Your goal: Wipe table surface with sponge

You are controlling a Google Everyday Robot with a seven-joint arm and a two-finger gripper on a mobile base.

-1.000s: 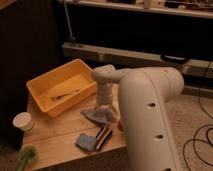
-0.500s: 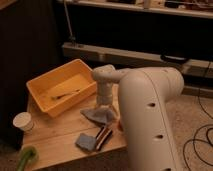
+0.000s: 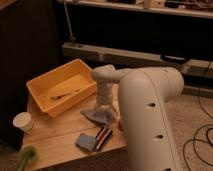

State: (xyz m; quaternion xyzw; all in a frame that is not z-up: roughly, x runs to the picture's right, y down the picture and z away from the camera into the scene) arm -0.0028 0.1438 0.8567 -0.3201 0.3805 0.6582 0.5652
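We open on the sponge (image 3: 86,141), a blue-grey pad lying flat near the front edge of the wooden counter (image 3: 55,132), free of any hold. A dark striped packet (image 3: 103,136) sits just beside it at 2 o'clock. At 1 o'clock lies a crumpled grey cloth (image 3: 96,117), and the gripper (image 3: 103,107) is down on it, hanging straight from the bulky white arm (image 3: 150,115); whether it is clamped on anything, we cannot tell. At the sponge's 11 o'clock stands a yellow tub (image 3: 75,101), at 9 o'clock a white paper cup (image 3: 23,121), at 8 o'clock a green object (image 3: 26,157). Speckled floor (image 3: 192,112) with black cables (image 3: 199,142) runs at 3 o'clock, dark shelving (image 3: 135,30) behind. Nothing has shifted since half a second ago.
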